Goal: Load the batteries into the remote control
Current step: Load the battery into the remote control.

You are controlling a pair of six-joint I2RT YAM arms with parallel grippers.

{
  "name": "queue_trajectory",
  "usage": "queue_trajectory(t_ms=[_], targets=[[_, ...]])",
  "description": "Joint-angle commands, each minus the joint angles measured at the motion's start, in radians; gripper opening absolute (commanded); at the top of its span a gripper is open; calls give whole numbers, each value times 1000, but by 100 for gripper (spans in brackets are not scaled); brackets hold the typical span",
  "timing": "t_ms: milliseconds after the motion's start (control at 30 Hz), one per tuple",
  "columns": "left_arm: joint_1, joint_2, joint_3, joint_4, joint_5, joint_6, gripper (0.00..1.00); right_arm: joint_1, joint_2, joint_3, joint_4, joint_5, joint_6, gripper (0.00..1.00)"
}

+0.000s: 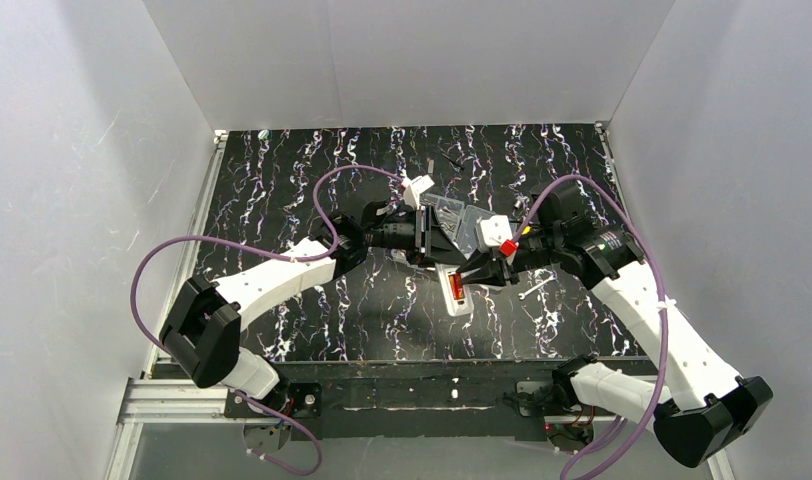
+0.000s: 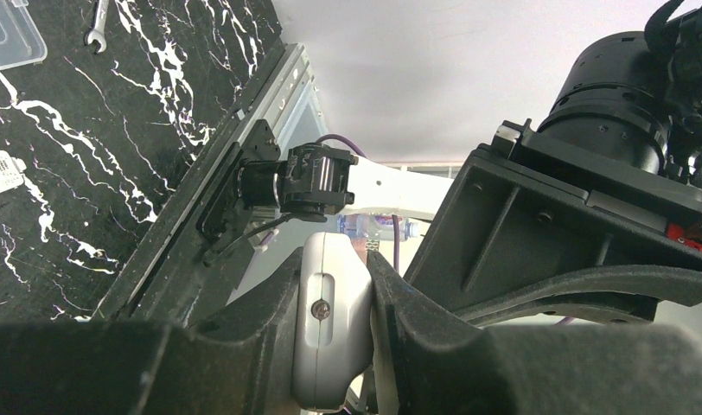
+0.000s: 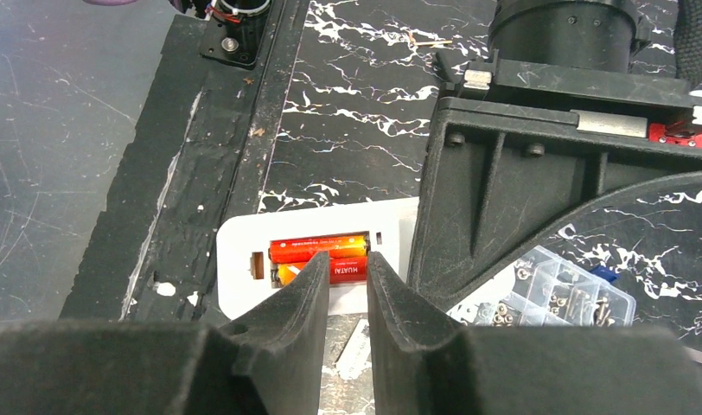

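The white remote control (image 1: 459,291) is held back side up near the table's middle, its recess holding two orange-red batteries (image 3: 323,258) side by side. My left gripper (image 2: 332,322) is shut on one end of the remote (image 2: 330,294), which shows edge-on between the fingers with a small screw. My right gripper (image 3: 348,266) hangs right over the recess, its jaws a narrow gap apart with nothing between them and the tips at the nearer battery. In the top view the right gripper (image 1: 472,272) covers part of the remote.
A clear plastic compartment box (image 3: 557,292) with screws lies beside the remote, behind it in the top view (image 1: 454,220). A small wrench (image 1: 534,287) lies right of the remote. A small white piece (image 3: 356,347) lies under my right fingers. The table's front rail (image 3: 261,104) is close.
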Motion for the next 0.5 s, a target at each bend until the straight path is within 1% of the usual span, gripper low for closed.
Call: queue_trajectory(t_ms=[0,233,467], targets=[[1,-62,46,47,17,11,0,19,6,-22,-69,-40,24,29],[2,-77,43,29,-8,24,0,33,7,-35,-84,-34,22,29],[2,-84,51,18,-17,27,0,46,8,-51,-89,12,19,29]])
